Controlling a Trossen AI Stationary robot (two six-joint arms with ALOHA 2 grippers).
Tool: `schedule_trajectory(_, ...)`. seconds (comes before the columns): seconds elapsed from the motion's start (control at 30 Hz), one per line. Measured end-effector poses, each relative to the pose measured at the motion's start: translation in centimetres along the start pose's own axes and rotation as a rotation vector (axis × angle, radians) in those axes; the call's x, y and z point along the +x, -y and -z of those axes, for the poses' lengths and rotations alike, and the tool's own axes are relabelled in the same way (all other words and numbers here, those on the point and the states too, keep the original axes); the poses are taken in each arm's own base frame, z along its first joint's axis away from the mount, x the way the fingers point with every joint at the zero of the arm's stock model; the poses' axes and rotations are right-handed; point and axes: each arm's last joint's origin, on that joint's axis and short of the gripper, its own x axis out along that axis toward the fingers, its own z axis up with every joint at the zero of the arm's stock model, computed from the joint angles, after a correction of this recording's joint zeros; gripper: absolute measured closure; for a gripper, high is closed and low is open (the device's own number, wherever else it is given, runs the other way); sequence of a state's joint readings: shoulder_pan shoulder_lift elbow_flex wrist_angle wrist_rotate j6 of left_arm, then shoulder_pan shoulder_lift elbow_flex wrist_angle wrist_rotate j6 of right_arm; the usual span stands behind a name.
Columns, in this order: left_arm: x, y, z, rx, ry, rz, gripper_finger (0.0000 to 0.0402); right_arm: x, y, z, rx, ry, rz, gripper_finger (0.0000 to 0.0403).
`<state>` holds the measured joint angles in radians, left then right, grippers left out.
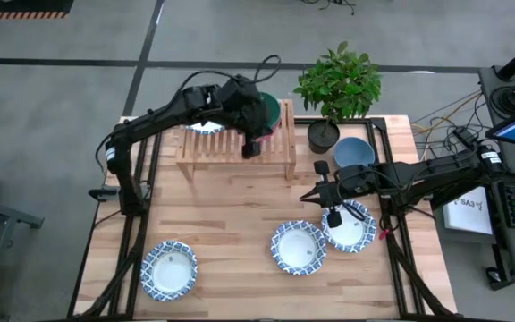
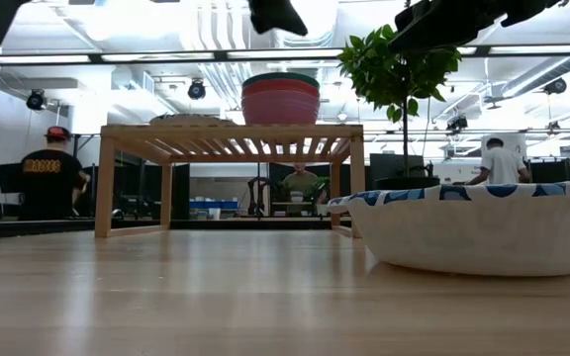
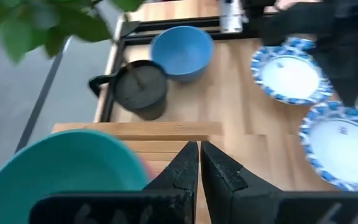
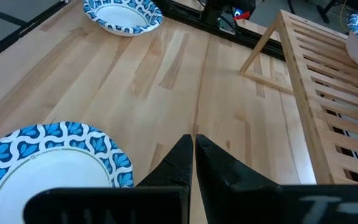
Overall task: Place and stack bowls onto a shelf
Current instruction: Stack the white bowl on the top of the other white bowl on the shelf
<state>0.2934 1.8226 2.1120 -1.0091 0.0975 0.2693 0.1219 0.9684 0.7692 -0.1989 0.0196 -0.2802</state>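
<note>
The light-wood shelf (image 1: pixel 235 152) stands at the table's far side. On its right end sits a stack of plain bowls, green on top of red and pink (image 2: pixel 280 97). A white patterned bowl (image 1: pixel 206 125) sits on its left end. My left gripper (image 1: pixel 251 148) is shut and empty above the shelf's slats, next to the green bowl (image 3: pixel 61 168). My right gripper (image 1: pixel 333 217) is shut and empty above the table, at the left rim of a patterned bowl (image 1: pixel 353 226). Two more patterned bowls (image 1: pixel 299 247) (image 1: pixel 169 268) and a blue bowl (image 1: pixel 354 152) rest on the table.
A black pot (image 1: pixel 323 134) with a leafy plant (image 1: pixel 340 80) stands at the far right, between the shelf and the blue bowl. Bare wood lies in the table's middle (image 1: pixel 231 215), in front of the shelf. People show in the room beyond the table in the low view.
</note>
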Motion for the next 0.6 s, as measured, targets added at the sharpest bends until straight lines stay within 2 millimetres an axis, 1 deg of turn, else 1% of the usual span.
schedule_trajectory(0.1, -0.4, 1.8, -0.2, 0.016, 0.001, 0.037, 0.0402, 0.0, 0.0, 0.0, 0.0, 0.003, 0.001, 0.0394)
schedule_trajectory(0.2, 0.1, 3.7, 0.4, 0.042, -0.029, 0.079, 0.0402, 0.0, 0.0, 0.0, 0.002, 0.003, 0.001, 0.0394)
schedule_trajectory(0.3, 0.9, 5.6, 1.5, 0.035, -0.055, 0.112, 0.0402, 0.0, 0.0, 0.0, 0.008, 0.003, 0.001, 0.0394)
schedule_trajectory(0.37, 1.1, 6.9, 2.3, 0.032, -0.039, 0.129, 0.0402, 0.0, 0.0, 0.0, 0.01, 0.004, 0.001, 0.0394)
schedule_trajectory(0.53, 0.8, 10.0, 4.9, 0.012, 0.058, 0.165, 0.0401, 0.0, 0.0, 0.0, 0.02, 0.005, 0.003, 0.0394)
schedule_trajectory(0.6, 0.1, 11.1, 5.9, -0.006, 0.12, 0.16, 0.0401, 0.0, 0.1, -0.1, 0.03, 0.013, 0.005, 0.0394)
